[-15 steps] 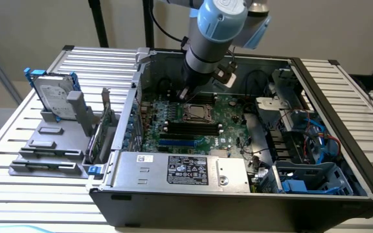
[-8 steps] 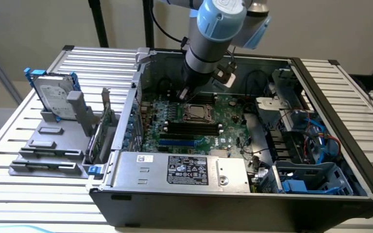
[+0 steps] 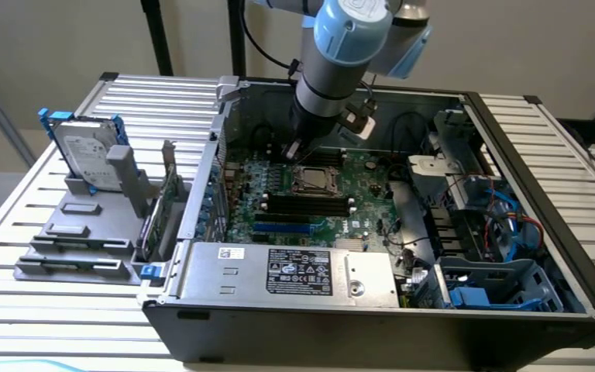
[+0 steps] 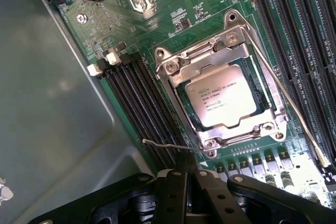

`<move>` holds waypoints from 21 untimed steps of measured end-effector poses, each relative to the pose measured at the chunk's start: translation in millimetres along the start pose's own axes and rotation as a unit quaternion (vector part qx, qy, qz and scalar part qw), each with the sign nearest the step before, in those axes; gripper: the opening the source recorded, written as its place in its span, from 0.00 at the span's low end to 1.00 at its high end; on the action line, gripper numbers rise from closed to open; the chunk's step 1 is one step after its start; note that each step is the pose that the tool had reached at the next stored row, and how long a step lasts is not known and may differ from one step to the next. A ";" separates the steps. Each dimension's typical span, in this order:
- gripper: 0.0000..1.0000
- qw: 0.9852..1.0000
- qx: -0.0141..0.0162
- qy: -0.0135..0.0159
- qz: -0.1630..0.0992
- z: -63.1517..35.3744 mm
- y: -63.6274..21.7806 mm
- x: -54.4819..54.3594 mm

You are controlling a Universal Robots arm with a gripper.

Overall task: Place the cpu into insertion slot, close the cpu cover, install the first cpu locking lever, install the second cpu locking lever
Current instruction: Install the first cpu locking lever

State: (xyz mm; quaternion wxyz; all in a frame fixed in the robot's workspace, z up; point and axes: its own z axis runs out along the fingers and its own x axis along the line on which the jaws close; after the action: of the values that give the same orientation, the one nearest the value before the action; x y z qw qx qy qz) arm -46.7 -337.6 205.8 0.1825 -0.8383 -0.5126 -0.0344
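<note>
We see the cpu [image 4: 220,98] lying flat in the slot [image 4: 256,81], in the middle of the green board [image 4: 173,14]. It is a small square chip with a pale silvery top and lines of dark print, and its corners line up with the socket. The slot's dark edge shows as a narrow band around it.

The cover [image 4: 169,80] is down over the chip. It is a thin silvery frame with screws at its corners, and its square opening leaves the chip's top bare. A long wire lever [image 4: 283,95] runs along one side of the cover and out over the black memory slots [image 4: 302,35]. A short wire lever [image 4: 173,146] sticks out from the cover's corner nearest the gripper. We cannot tell whether either is hooked down.

The gripper [image 4: 185,176] has its black fingers pressed together on nothing, and its tip sits just beside the short lever.

In the exterior view the arm reaches down into the open case [image 3: 380,325], with the gripper [image 3: 295,147] just above the board.
</note>
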 end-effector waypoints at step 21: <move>0.11 1.000 0.000 -0.006 0.003 1.1 15.2 8.3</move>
State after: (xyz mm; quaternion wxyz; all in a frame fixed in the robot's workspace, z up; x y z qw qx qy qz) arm -29.7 -336.4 202.6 0.1799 -0.8399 -0.5112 -0.0286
